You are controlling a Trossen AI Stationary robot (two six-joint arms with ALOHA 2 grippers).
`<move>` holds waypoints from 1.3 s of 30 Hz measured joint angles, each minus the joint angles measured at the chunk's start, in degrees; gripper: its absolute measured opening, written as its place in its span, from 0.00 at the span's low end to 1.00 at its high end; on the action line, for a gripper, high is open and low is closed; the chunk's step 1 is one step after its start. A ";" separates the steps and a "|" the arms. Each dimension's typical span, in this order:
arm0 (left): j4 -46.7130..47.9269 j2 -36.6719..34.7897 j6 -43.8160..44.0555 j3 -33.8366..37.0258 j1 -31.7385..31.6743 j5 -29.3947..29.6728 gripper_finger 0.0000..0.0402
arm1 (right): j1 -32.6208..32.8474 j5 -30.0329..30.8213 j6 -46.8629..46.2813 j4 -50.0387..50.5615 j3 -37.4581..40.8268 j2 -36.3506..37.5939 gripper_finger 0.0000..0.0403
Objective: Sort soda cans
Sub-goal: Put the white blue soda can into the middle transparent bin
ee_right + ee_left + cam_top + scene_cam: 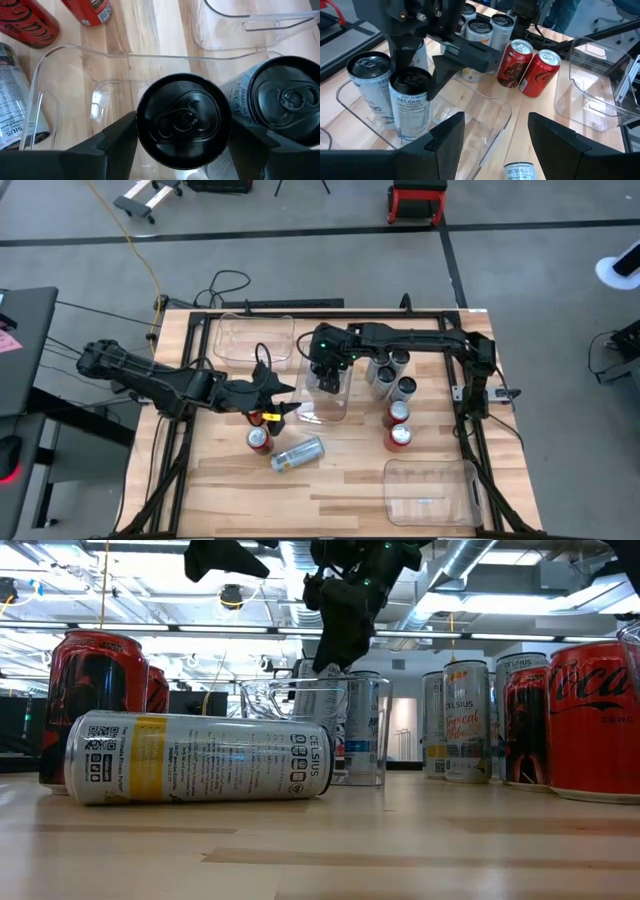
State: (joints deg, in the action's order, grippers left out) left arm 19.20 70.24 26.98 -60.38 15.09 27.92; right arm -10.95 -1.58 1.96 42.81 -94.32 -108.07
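My right gripper [328, 376] hangs over the middle clear bin [345, 402], part open around a silver-grey soda can [182, 122] with a black top. A second silver-grey can [287, 97] stands in that bin beside it. My left gripper [495, 137] is open and touches nothing, hovering just left of the bin above the table [288, 400]. Below it stands a red can [259, 440], and a silver-grey can [297, 453] lies on its side. Two red cans [399, 424] and a cluster of upright cans [388, 370] stand right of the bin. My right gripper straddles the silver-grey can near its top rim [409, 80], one finger [117, 142] on each side, coming from above and pointing down. The can is upright inside the middle bin. Whether its base rests on the bin floor, I cannot tell.
An empty clear bin [254, 337] sits at the far left of the table and another [430, 490] at the near right. The lying can is close to the left gripper on its near side. Bare wood shows along the near edge [330, 500].
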 joint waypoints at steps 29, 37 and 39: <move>6.93 0.02 4.17 0.00 0.02 -1.57 0.53 | 4.38 2.89 -12.63 22.01 -21.20 0.46 0.89; 7.34 0.02 4.03 0.00 0.04 -1.64 0.53 | 9.72 8.00 -19.91 32.49 -21.38 7.36 0.85; 7.28 0.02 3.52 0.00 0.04 -1.64 0.53 | 11.02 9.35 -22.37 34.74 -21.38 9.56 0.83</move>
State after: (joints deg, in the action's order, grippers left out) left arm 26.48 70.26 30.50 -60.38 15.14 26.28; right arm 0.07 7.77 -20.41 77.55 -115.70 -98.51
